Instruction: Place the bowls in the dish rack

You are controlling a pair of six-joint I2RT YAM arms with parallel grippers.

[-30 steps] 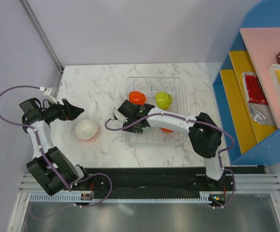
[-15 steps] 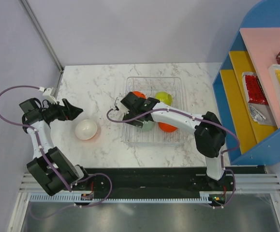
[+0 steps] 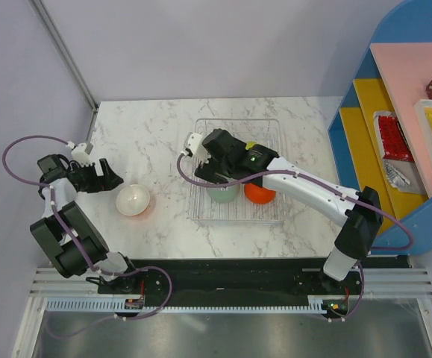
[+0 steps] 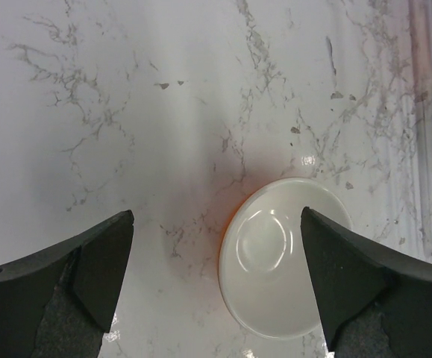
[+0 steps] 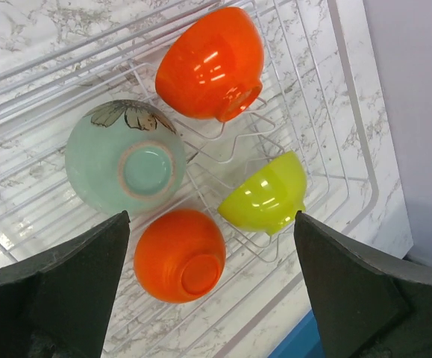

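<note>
Over on the left half of the marble bench [image 3: 148, 142], the white bowl [image 3: 133, 200] sits mouth up and alone. It is well apart from the dish rack [image 3: 238, 121], with only bare stone between them. An orange tint shows on the marble by the bowl's rim. Hanging above it, a little to its left, is the left tool [image 4: 216, 218], its black fingers spread wide and gripping nothing. In the wrist view the bowl lies low between them, closer to the right finger.

The rack stands right of the bench's middle with four bowls in it. The mint bowl [image 5: 126, 164] is at the near left, mouth down, foot ring up, with a butterfly-like print on its side. Just to its right, the near red-orange bowl [image 5: 180, 253] is also mouth down. The far red-orange bowl [image 5: 212, 63] and the lime-green bowl [image 5: 264, 198] lean tilted among the ribs.

Above these bowls hangs the right tool [image 5: 210, 222], opened wide and empty. From overhead, the right arm [image 3: 305, 186] stretches across the rack's far half and hides most of the two far bowls.

Purple cables [image 3: 22, 142] loop off both arms. Off the bench's right end stands a blue shelf unit [image 3: 424, 201] with pink and yellow shelves carrying packets [image 3: 391, 138].
</note>
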